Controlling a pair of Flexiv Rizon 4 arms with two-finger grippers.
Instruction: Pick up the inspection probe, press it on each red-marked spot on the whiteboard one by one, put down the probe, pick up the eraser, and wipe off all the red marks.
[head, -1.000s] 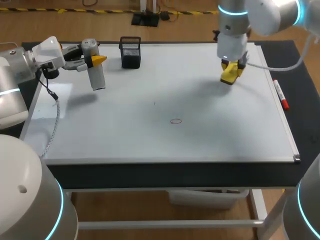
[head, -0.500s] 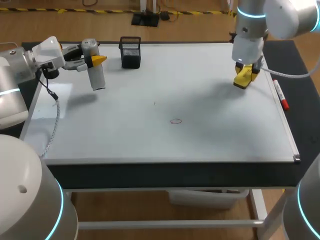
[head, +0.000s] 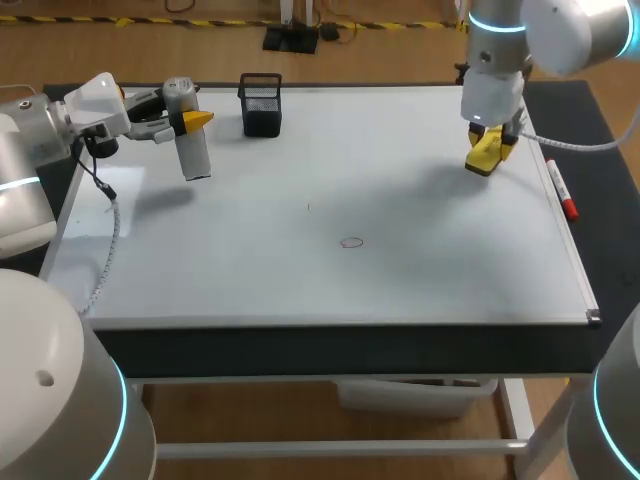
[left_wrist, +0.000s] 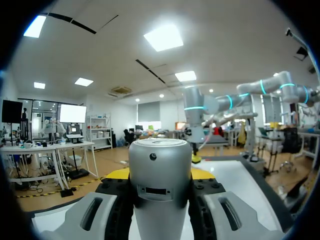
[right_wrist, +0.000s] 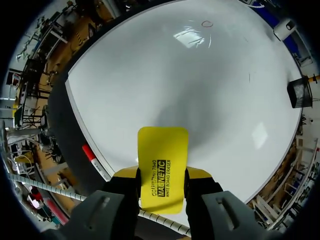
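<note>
Whiteboard (head: 420, 285), near to far: one red ring (head: 351, 242) at centre, unwiped. Right gripper (head: 487, 153) clamps the yellow eraser (head: 482, 158) over the board's right side. Left gripper (head: 186, 120) grasps the inspection probe (head: 192, 145) at far left, not yet set down. Wiping apparently remains.

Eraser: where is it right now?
Head view, far right: the yellow eraser is clamped in the right pincer over the whiteboard, beside the red marker at its right edge.

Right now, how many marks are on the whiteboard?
2: a small oval near the middle of the whiteboard, and a short faint stroke beyond it, toward the black holder. Fainter ones may not show here.
</note>
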